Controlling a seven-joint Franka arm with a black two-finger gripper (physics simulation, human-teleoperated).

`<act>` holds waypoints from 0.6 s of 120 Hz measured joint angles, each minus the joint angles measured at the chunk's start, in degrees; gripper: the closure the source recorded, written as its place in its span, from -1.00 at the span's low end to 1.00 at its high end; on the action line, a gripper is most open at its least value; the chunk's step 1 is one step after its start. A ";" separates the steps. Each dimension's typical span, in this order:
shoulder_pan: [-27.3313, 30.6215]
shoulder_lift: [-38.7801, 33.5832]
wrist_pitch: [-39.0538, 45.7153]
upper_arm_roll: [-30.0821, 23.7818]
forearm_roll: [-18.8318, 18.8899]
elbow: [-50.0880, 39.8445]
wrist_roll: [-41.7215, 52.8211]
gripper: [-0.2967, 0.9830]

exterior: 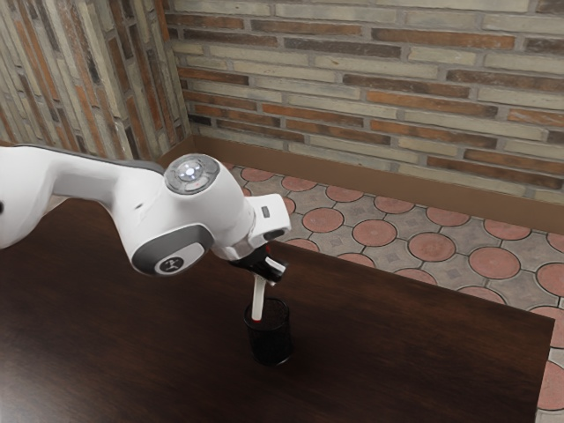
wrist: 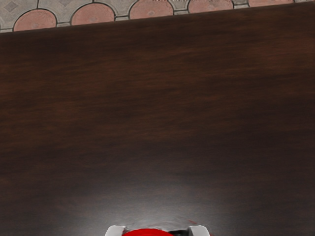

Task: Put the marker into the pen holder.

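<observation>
Table, dark brown wood (exterior: 414, 357): bearing the holder on its flat top, giving it firm footing for the insertion.
Arm, white and jointed (exterior: 84, 181): reaching in from the exterior view's left, bending downward so my hand is working from above.
Pen holder, black mesh cylinder (exterior: 271, 345): standing upright, its open mouth facing the marker.
Gripper, black, two-fingered (exterior: 267, 272): grasping the marker, as I judge it, near its upper end, leaving the lower length free for entering; in the wrist view, pale fingertips (wrist: 200, 231) are flanking something red.
Marker, slim white stick (exterior: 259, 298): hanging nearly upright, slightly tilted, its lower end meeting the holder's mouth; exact depth I am not making out.
Red tip (exterior: 256, 322): pointing down beside the rim; I'm favouring centring, then lowering before release, since catching there is looking possible.
</observation>
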 joint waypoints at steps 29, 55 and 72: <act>-0.79 -5.40 -4.34 4.84 -1.77 5.51 0.52 -0.28; -1.01 -5.32 -36.95 14.30 -9.63 38.38 4.08 -0.44; -2.36 -3.84 -50.70 19.16 -11.58 46.19 7.15 -0.49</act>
